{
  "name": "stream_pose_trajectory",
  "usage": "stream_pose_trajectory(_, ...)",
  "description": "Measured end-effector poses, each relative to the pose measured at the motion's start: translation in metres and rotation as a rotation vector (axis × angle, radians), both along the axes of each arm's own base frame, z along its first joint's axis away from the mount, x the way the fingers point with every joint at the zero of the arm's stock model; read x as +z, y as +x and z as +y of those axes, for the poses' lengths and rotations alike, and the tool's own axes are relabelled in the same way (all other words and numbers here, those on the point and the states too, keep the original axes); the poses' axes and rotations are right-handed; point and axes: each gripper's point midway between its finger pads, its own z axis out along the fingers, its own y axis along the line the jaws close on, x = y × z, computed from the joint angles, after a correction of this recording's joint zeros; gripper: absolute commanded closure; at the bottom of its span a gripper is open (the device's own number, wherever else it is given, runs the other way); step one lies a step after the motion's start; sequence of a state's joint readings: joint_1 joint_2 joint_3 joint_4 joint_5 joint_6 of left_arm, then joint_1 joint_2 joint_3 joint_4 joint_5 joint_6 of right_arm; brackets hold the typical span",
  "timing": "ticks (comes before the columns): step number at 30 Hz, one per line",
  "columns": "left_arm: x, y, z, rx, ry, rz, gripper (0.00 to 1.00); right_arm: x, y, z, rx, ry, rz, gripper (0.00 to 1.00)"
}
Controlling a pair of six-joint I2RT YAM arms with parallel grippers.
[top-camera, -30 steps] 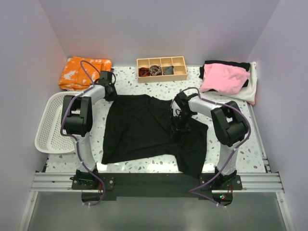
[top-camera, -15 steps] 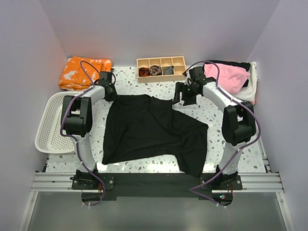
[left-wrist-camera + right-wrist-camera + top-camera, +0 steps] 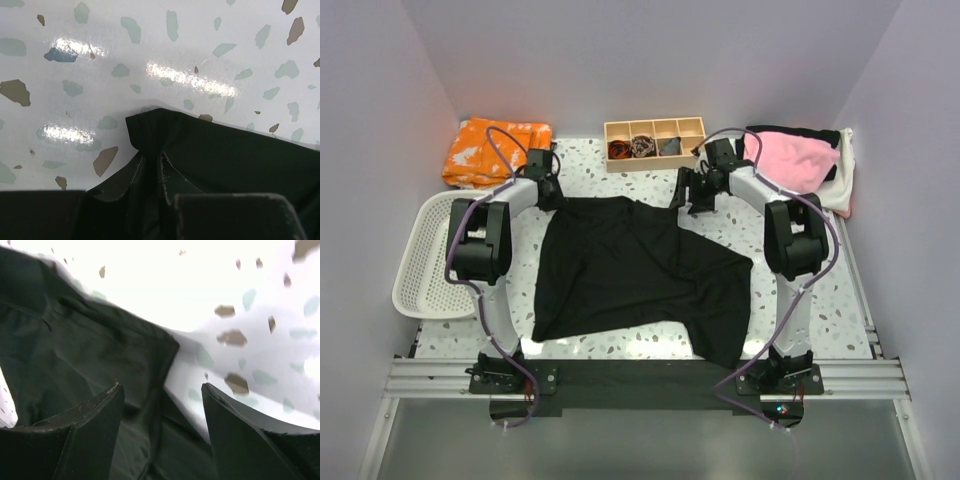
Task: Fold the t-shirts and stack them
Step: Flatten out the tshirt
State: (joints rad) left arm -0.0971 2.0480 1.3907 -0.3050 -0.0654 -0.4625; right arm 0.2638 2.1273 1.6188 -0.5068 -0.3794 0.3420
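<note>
A large black t-shirt (image 3: 630,270) lies spread out in the middle of the table. My left gripper (image 3: 548,192) sits at its far left corner, shut on a pinch of the black cloth (image 3: 225,155); in the left wrist view the fold runs up between the fingers (image 3: 152,157). My right gripper (image 3: 688,198) hovers at the shirt's far right corner, open. In the right wrist view the shirt's edge (image 3: 75,345) lies under the gap between the jaws (image 3: 162,387), with nothing gripped. A pile of t-shirts with a pink one (image 3: 785,160) on top rests at the back right.
An orange patterned cloth (image 3: 495,150) lies at the back left. A wooden compartment tray (image 3: 692,128) holding small rolled fabric pieces stands at the back centre. A white basket (image 3: 425,290) sits by the left edge, beside the left arm.
My right gripper has left the shirt's middle and swung to the back, to the shirt's far right corner, opening on the way. The left gripper has stayed put.
</note>
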Motion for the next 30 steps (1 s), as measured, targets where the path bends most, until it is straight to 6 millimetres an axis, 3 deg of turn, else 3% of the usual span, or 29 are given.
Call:
stream_pose_trajectory(4,0.000,-0.002,0.000,0.005,-0.004,-0.004,0.80,0.000,0.015,0.011,0.012,0.043,-0.017,0.43)
stream_pose_trajectory(8,0.000,-0.002,0.000,0.010,-0.009,-0.011,0.78,-0.008,0.017,0.016,0.021,0.067,0.006,0.53)
stream_pose_trajectory(12,0.000,-0.002,-0.001,0.013,-0.012,-0.013,0.78,-0.013,0.017,0.018,0.029,0.078,0.020,0.78)
stream_pose_trajectory(13,0.000,-0.002,-0.001,0.013,-0.012,-0.013,0.78,-0.013,0.016,0.018,0.029,0.077,0.023,0.89)
stream_pose_trajectory(15,0.000,-0.002,-0.001,0.013,-0.012,-0.013,0.80,-0.010,0.018,0.019,0.032,0.077,0.016,0.96)
stream_pose_trajectory(19,0.000,-0.002,0.000,0.014,-0.009,-0.012,0.88,-0.003,0.026,0.017,0.024,0.071,-0.010,0.97)
stream_pose_trajectory(23,0.000,-0.003,0.003,0.018,-0.009,-0.007,0.92,0.006,0.043,0.002,-0.023,0.022,-0.057,0.98)
stream_pose_trajectory(27,0.000,-0.006,0.006,0.020,-0.005,0.011,0.94,0.030,0.069,-0.035,-0.114,-0.059,-0.138,0.97)
stream_pose_trajectory(30,0.001,-0.008,0.011,0.026,-0.002,0.024,0.94,0.061,0.087,-0.070,-0.189,-0.121,-0.214,0.97)
